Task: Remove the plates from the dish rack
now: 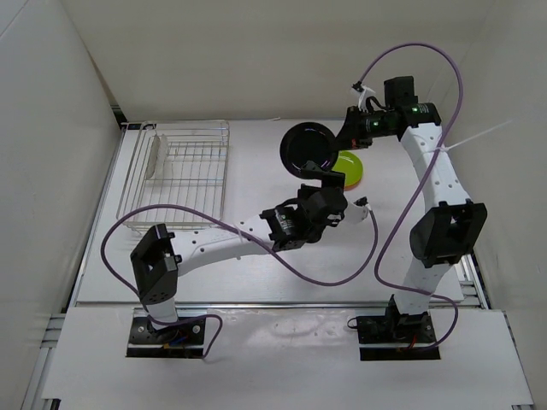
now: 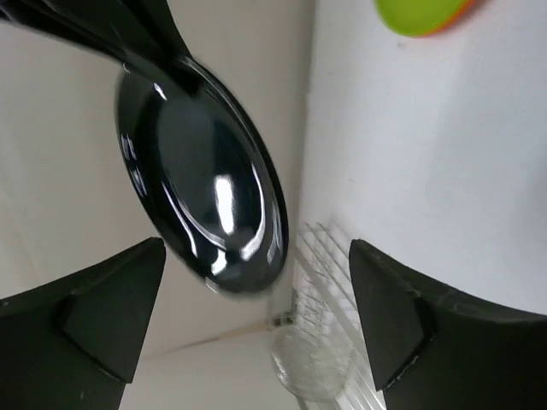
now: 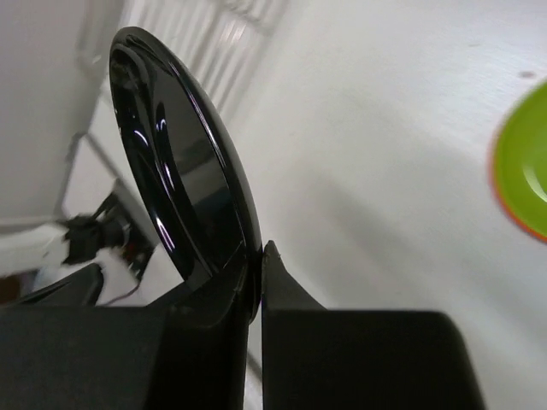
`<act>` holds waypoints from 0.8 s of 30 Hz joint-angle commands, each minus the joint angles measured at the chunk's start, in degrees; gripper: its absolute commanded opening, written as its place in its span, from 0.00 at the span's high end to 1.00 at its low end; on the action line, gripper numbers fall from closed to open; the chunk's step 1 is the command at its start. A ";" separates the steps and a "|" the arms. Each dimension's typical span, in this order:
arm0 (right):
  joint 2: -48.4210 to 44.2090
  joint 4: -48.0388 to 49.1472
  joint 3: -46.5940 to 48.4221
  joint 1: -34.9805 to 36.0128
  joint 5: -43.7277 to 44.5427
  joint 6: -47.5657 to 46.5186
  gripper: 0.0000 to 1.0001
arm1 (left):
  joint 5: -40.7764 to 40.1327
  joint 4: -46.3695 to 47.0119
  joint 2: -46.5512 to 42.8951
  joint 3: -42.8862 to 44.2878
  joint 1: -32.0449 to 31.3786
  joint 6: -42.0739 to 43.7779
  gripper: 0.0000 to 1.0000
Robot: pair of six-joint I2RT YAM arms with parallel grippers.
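Right tool (image 3: 256, 265) is clamped on the rim of the black plate (image 1: 306, 145), holding it tilted, face up, above the counter (image 1: 256, 256), upper centre of the top view, just right of the dish rack (image 1: 192, 184). Left tool (image 2: 256, 246) sits just below the plate with its fingers apart, gripping nothing; the plate's glossy face fills the gap in the left wrist view. The lime green plate (image 1: 350, 168) lies flat on the counter right of the black one, stacked on the orange plate (image 2: 461, 10), with only an orange edge showing. The clear plate (image 1: 156, 156) stands upright at the left end of the rack in the upper left. The rest of the rack shows bare wire.
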 commanded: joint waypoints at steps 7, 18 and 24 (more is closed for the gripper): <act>12.65 5.90 11.07 -6.92 28.25 3.30 1.00 | 9.98 -38.12 -2.13 4.31 10.55 -30.05 0.01; 23.21 5.90 10.72 -9.66 33.27 0.23 1.00 | 23.68 -49.71 2.60 33.82 43.59 -55.81 0.01; 25.67 5.38 10.72 -9.66 34.41 -0.30 0.98 | 30.98 -49.29 -0.20 31.75 48.71 -58.90 0.01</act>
